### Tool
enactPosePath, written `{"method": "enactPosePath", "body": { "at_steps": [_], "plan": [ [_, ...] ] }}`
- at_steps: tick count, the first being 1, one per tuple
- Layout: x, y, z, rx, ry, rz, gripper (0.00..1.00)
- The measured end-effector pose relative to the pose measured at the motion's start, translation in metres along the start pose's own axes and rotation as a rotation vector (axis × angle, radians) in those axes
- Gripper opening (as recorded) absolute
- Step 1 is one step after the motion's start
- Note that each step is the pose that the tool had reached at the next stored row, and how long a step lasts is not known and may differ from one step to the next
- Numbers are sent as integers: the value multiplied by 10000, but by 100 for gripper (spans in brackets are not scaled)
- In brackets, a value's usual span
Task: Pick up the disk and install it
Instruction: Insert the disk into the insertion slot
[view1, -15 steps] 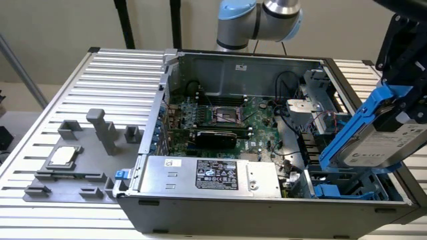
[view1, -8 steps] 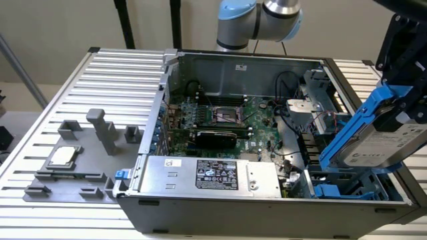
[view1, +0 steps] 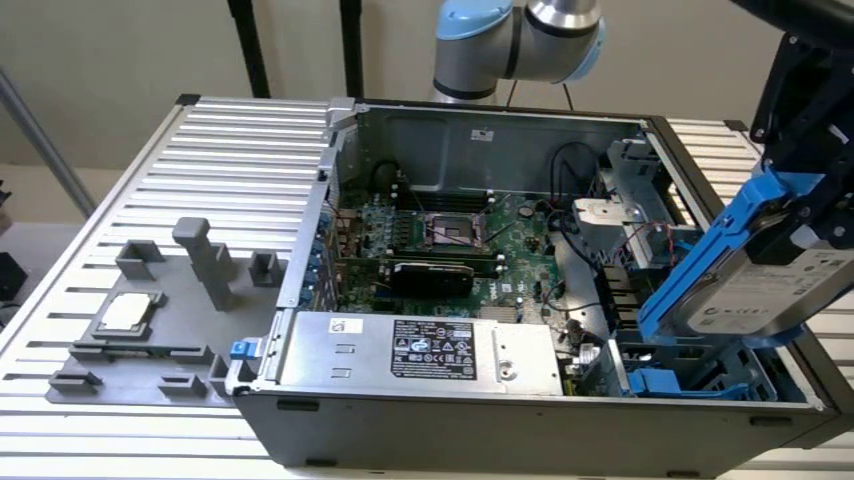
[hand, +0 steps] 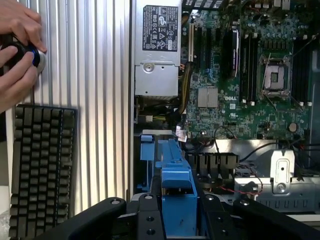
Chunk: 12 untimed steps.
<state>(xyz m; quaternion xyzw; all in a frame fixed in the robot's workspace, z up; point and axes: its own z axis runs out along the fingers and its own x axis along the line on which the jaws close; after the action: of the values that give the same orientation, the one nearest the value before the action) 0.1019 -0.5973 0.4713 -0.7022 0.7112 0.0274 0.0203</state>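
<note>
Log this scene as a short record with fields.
end effector: shut on the disk
disk: tilted, above the drive bay, not yet installed
computer case: open, motherboard exposed
fixture tray: exterior view's left, holds small silver chip
person's hands: on a round knob near the keyboard

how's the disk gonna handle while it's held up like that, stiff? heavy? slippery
Probably stiff: the disk looks like a metal slab and hangs tilted from the hand without sagging. Likely heavy for its size, given the metal body. Its blue rails are plastic, so they may flex or slip a little under the grip.
</note>
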Motion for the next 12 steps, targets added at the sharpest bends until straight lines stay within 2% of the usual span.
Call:
{"method": "enactPosePath", "body": {
  "at_steps": [12],
  "plan": [
    [15, -2, 217, -5, 1, 1, 0]
  ]
}}
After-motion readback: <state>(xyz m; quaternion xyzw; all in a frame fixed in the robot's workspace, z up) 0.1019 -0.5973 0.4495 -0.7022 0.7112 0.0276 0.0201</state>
